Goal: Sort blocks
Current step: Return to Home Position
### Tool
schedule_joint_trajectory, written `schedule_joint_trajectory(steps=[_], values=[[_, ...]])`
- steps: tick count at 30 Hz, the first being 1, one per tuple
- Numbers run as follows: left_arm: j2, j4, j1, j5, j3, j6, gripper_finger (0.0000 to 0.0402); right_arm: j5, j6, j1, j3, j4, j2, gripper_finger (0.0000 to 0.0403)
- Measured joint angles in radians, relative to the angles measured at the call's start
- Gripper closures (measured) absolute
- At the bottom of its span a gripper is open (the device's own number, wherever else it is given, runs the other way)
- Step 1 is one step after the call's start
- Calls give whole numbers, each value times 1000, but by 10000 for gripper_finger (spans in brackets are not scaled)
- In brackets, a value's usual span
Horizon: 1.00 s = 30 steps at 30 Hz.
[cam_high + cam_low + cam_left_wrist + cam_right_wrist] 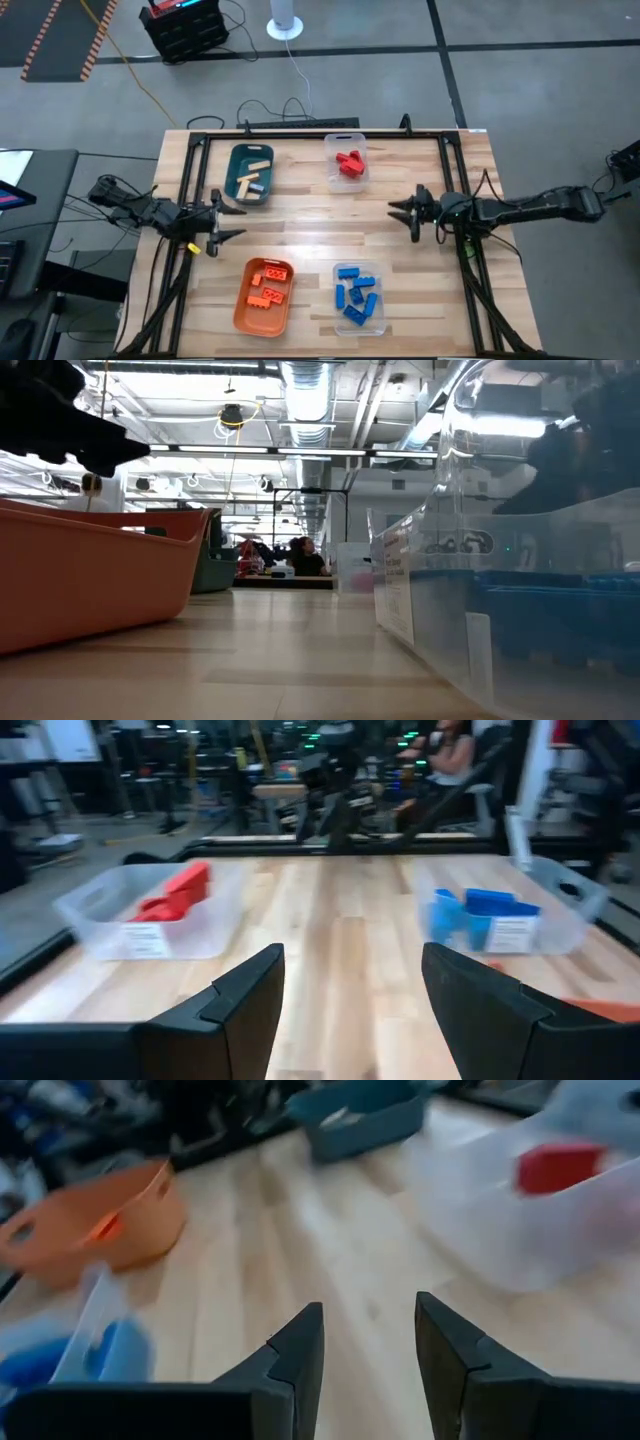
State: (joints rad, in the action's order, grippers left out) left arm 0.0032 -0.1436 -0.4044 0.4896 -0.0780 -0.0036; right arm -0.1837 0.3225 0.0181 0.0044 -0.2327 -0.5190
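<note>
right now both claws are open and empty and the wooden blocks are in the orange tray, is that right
Not quite. The high view shows the wooden blocks in the teal tray, not the orange tray, which holds orange blocks. The rest stands: the left claw and the right claw are both open and empty.

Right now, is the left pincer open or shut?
Open. The left pincer has its fingers wide apart, with only bare table between them.

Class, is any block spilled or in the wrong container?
A blue block in the teal tray stands out: wooden blocks lie in the teal tray, orange blocks in the orange tray, red blocks in one clear bin, blue blocks in the other bin.
</note>
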Motion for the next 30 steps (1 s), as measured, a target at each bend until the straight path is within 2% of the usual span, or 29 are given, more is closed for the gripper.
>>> schedule_joint_trajectory(steps=[8, 12, 20, 23, 30], values=[[0, 0, 196, 0, 0, 0, 171, 0, 2, 220, 0, -83, 133, 267], [0, 0, 281, 0, 0, 0, 171, -1, 2, 275, 0, -50, 175, 267], [0, 0, 369, 0, 0, 0, 171, -1, 1, 302, 0, 70, 197, 267], [0, 0, 372, 0, 0, 0, 171, 2, 1, 279, 0, 177, 287, 267], [0, 0, 372, 0, 0, 0, 171, 6, -1, 258, 2, 183, 505, 267]])
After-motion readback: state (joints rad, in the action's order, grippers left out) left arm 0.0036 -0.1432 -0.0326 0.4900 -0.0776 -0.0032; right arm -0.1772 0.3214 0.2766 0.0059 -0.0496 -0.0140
